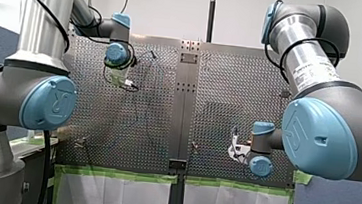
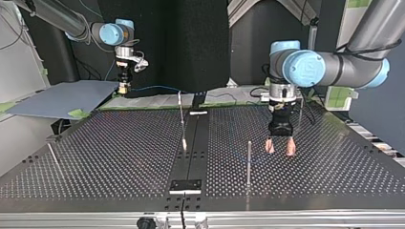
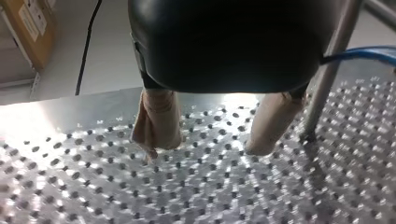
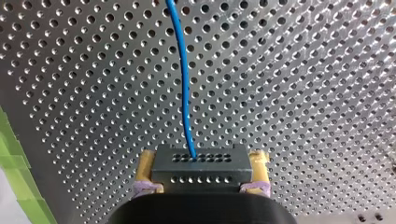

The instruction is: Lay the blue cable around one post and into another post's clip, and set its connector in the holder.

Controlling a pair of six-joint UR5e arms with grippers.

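Observation:
My right gripper (image 4: 201, 163) is shut with its yellow pads on a black perforated connector (image 4: 201, 169). The blue cable (image 4: 183, 79) leaves the connector and runs away over the perforated table. In the top view this gripper (image 2: 123, 88) hangs at the far left edge of the table, and the blue cable (image 2: 157, 88) stretches from it toward the middle. My left gripper (image 2: 280, 147) hovers low over the table at that view's right, open, with nothing between its beige pads (image 3: 156, 123). A thin metal post (image 3: 327, 88) stands just beside it, with blue cable (image 3: 369, 52) near it.
In the top view a thin post (image 2: 249, 162) stands just left of my left gripper. A leaning post (image 2: 182, 119) is near the centre strip and a short rod (image 2: 52, 153) at the left. A black plate (image 2: 186, 186) sits at the near edge, a grey sheet (image 2: 62, 98) at the far left.

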